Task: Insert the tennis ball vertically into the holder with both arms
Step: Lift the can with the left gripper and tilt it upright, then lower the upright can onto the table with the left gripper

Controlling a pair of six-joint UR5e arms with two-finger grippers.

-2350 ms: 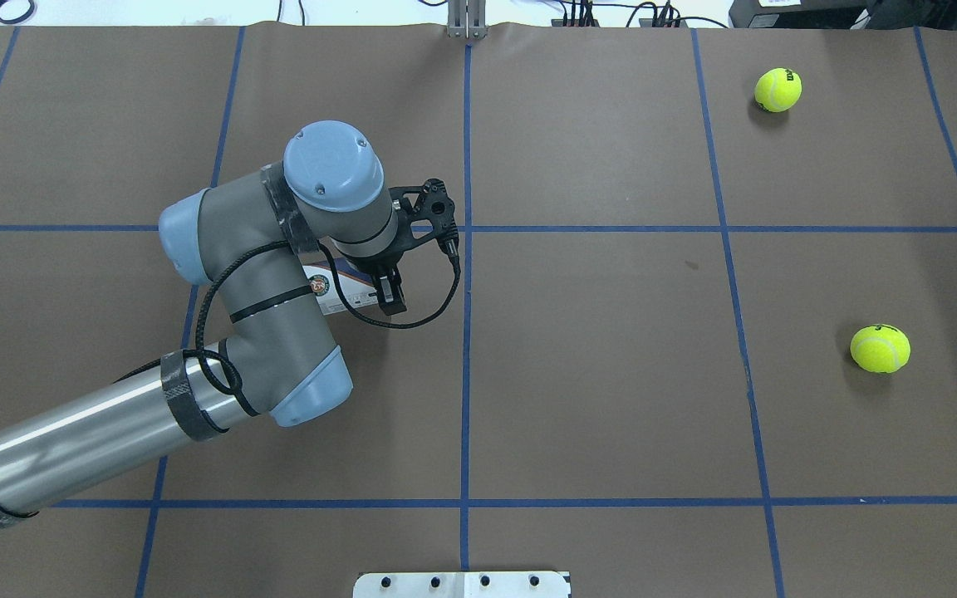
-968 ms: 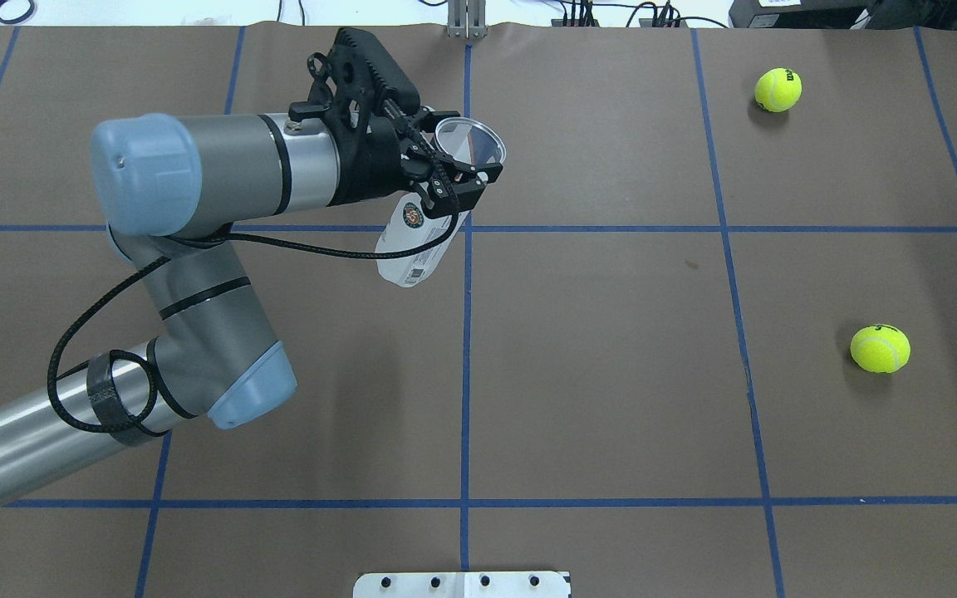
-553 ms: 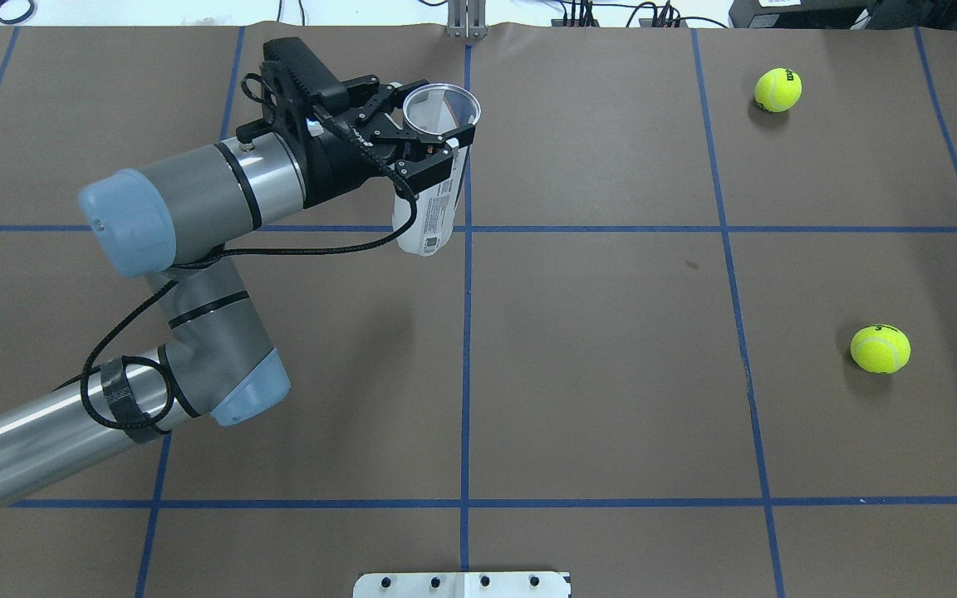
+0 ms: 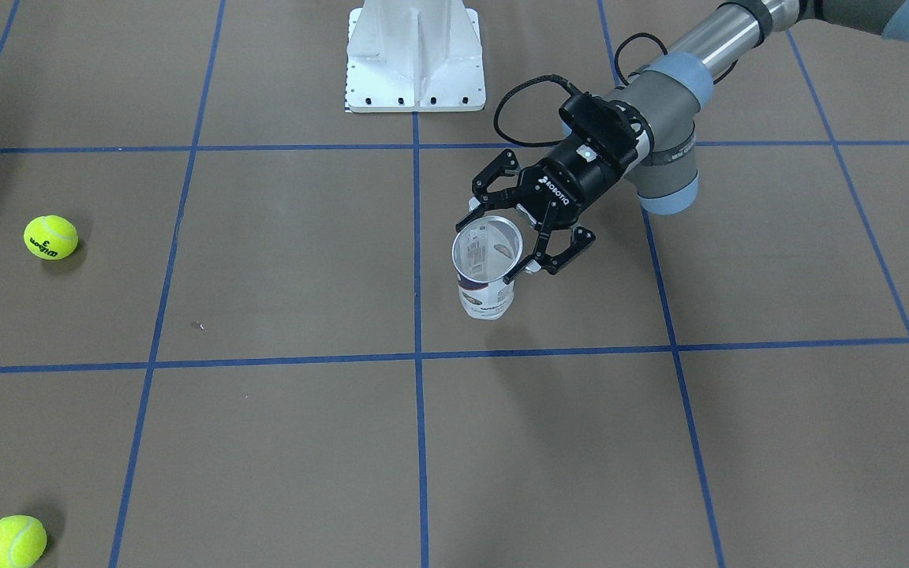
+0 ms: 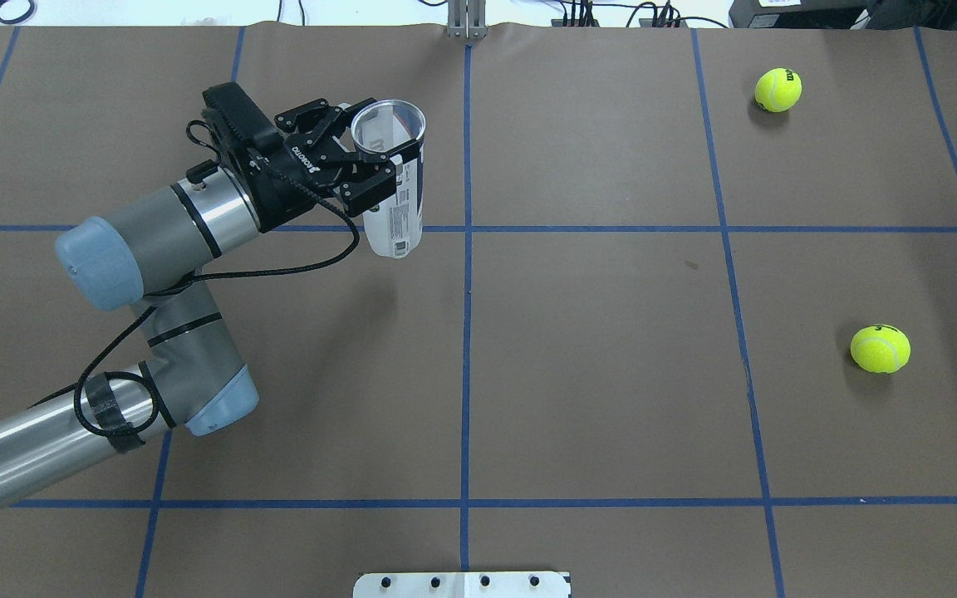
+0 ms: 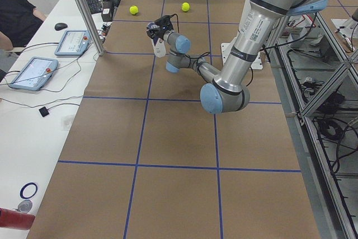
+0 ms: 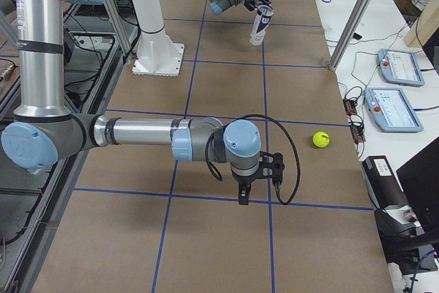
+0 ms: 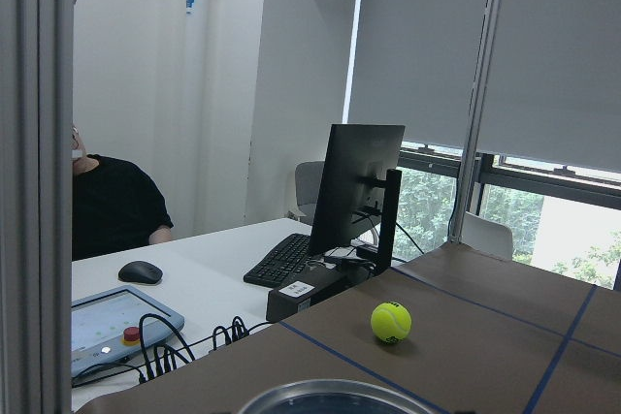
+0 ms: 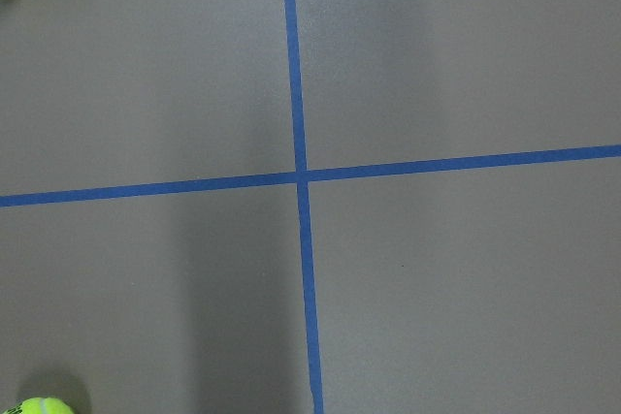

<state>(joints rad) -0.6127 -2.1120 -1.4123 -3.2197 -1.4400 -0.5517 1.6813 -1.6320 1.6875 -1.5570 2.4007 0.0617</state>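
My left gripper (image 5: 377, 156) is shut on the holder (image 5: 395, 224), a clear can with a white and navy label. It holds the can upright in the air, open mouth up, gripped near the rim. Both also show in the front view, the gripper (image 4: 499, 246) and the holder (image 4: 488, 296). The can's rim (image 8: 330, 397) shows at the bottom of the left wrist view. Two yellow tennis balls (image 5: 777, 90) (image 5: 880, 348) lie on the table's right side, far from the can. My right gripper (image 7: 250, 190) points down over the table; it is open.
The white pedestal base (image 4: 415, 55) stands at the robot's side of the table. The brown table top (image 5: 595, 374) carries blue tape grid lines. Tablets and cables lie on side benches beyond the table's far edge (image 7: 391, 87).
The can lay on the table under my left gripper. The gripper has since lifted it, turned it upright, and moved it toward the top of the overhead view.
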